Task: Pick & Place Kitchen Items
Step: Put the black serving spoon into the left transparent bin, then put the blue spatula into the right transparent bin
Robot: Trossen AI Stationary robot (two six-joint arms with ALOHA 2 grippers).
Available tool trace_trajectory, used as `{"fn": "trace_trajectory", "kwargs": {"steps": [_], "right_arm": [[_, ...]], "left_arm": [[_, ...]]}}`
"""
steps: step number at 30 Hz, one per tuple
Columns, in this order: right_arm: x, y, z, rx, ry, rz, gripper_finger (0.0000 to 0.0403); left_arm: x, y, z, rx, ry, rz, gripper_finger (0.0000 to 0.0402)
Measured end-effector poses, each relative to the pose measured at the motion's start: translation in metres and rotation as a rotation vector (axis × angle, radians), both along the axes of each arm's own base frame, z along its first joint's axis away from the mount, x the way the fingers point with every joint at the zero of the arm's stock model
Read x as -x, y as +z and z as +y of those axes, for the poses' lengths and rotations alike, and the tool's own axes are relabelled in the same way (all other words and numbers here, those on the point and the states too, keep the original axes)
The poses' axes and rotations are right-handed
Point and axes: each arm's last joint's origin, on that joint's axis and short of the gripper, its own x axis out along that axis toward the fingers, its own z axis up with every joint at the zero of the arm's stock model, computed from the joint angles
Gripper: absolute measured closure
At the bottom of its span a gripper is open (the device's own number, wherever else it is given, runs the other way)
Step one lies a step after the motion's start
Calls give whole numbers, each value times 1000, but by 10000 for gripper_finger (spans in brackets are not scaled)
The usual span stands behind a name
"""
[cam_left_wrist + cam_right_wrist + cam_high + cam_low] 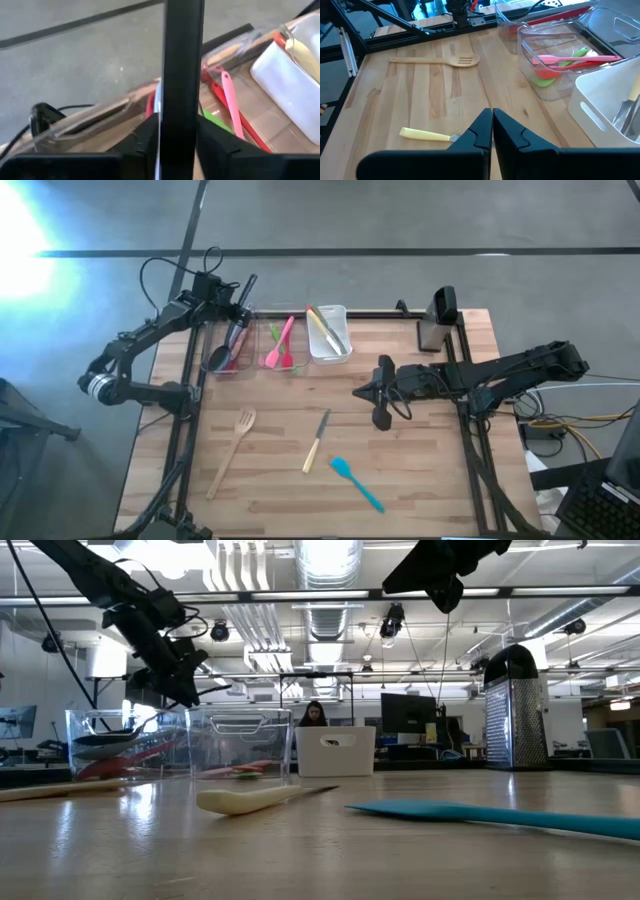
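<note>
My left gripper [232, 312] hangs over the leftmost clear bin [226, 348] at the table's far left and is opening around a black utensil [248, 288]. The handle rises above the fingers, and the lower part points into the bin, which holds a red tool and a dark spoon head [100, 743]. My right gripper [358, 392] is shut and touches nothing, hovering over the table's middle right. On the table lie a wooden slotted spatula [232, 450], a cream-handled knife [317, 442] and a teal spatula [356, 482]. My left gripper is letting go of the black utensil's flat handle [182, 100] between its two fingers [145, 137], which lie across it. The handle stands steeply, its free end above the fingers. The lower end, the dark spoon head, is inside the bin.
The middle clear bin [283, 345] holds pink and green tools, and the white bin [328, 332] holds pale and metal ones. A metal grater [437, 320] stands at the far right. Black frame rails [470, 440] run along both table sides. Bare wood lies between the bins and the loose utensils.
</note>
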Motion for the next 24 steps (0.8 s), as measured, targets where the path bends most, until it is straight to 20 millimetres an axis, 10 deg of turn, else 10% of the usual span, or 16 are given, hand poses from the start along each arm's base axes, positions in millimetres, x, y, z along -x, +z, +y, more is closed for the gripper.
{"fn": "trace_trajectory", "kwargs": {"steps": [7, 15, 24], "right_arm": [[0, 0, 0, 0, 0, 0, 394], [0, 0, 0, -4, -2, 1, 394], [0, 0, 0, -6, -3, 0, 394]], "left_arm": [[0, 0, 1, -7, 2, -2, 200], [-1, 6, 1, -16, 1, -10, 194], [-9, 55, -3, -14, -217, -290, 196]]}}
